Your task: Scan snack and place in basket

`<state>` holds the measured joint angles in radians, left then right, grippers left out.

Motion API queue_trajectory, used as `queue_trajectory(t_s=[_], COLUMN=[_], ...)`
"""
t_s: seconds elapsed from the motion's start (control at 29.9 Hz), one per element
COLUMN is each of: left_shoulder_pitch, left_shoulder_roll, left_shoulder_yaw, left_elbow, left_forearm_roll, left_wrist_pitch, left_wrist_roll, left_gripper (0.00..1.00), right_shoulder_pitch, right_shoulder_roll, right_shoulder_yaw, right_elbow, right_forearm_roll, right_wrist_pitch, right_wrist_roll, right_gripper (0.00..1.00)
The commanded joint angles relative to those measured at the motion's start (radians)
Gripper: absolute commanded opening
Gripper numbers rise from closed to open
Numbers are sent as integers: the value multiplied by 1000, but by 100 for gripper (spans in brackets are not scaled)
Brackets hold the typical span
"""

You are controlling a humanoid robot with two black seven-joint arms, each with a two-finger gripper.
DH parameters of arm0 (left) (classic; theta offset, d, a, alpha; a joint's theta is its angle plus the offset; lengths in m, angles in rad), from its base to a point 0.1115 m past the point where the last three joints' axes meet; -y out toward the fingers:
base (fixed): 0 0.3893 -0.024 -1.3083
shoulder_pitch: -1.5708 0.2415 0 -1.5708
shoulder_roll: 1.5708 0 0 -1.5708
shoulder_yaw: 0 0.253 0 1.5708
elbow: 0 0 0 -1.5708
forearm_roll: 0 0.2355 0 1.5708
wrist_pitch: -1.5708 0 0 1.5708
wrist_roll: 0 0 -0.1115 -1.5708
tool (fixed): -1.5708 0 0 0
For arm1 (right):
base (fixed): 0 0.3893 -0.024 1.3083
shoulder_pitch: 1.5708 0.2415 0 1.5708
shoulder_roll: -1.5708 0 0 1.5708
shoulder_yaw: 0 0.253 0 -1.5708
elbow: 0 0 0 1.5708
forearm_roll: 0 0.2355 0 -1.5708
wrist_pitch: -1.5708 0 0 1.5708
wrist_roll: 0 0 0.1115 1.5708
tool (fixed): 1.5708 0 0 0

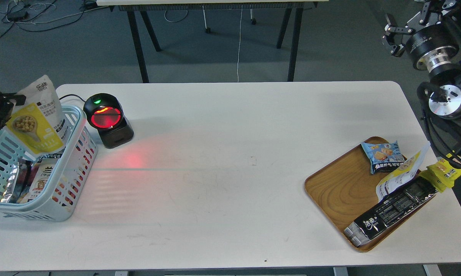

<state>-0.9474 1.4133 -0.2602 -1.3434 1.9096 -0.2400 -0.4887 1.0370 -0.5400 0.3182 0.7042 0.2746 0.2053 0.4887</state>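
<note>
Left pincer (0, 109) pinches the snack (38, 117) upright over the basket (77, 153) at far left, poised for dropping in, while right pincer (392, 38) hangs spread, idle.

It looks like a robotics lab: grey floor with loose cables (27, 15) at upper left, plain white table (230, 172), a barcode scanner (107, 119).

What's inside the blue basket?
The basket holds a few shiny packets, silver and white with dark print. The yellow snack, held by the left tool, hangs over them and hides part of the inside. The bottom can't be seen.
</note>
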Motion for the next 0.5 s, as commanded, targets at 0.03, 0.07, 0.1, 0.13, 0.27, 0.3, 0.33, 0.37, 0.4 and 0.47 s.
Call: queue_trajectory(t_s=[0.03,0.07,0.1,0.13,0.27,0.3,0.33,0.37,0.4,0.47], left_shoulder_pitch=[-4,-4,-4,-5,-25,-39,-50,-56,-60,-63], left_shoulder_roll=[-16,-14,-14,-16,-40,-57,-85,-112,-143,-203], left_shoulder_yaw=[-10,-8,-8,-10,-25,-42,-59,-71,-85,-120], left_elbow=[1,1,1,1,24,32,36,43,50,79], left_forearm_roll=[-122,-191,-249,-318,-522,-579,-639,-690,-748,-884], left_wrist_pitch=[102,129,145,146,146,145,140,128,111,59], left_wrist_roll=[0,0,0,0,0,0,0,0,0,0], left_gripper=[87,90,94,99,99,99,99,99,99,99], right_shoulder_pitch=[0,0,0,-2,1,1,1,1,1,-2], right_shoulder_roll=[2,2,2,2,0,-2,-2,-2,0,0], right_shoulder_yaw=[1,1,1,1,4,16,42,70,103,143], right_elbow=[1,1,1,3,3,3,3,3,1,0], right_forearm_roll=[0,0,0,0,0,0,0,0,0,0], right_wrist_pitch=[0,0,0,0,-3,-1,-3,-3,-10,-14], right_wrist_roll=[0,0,0,0,0,0,0,0,0,0], right_gripper=[98,98,98,98,99,99,99,99,99,99])
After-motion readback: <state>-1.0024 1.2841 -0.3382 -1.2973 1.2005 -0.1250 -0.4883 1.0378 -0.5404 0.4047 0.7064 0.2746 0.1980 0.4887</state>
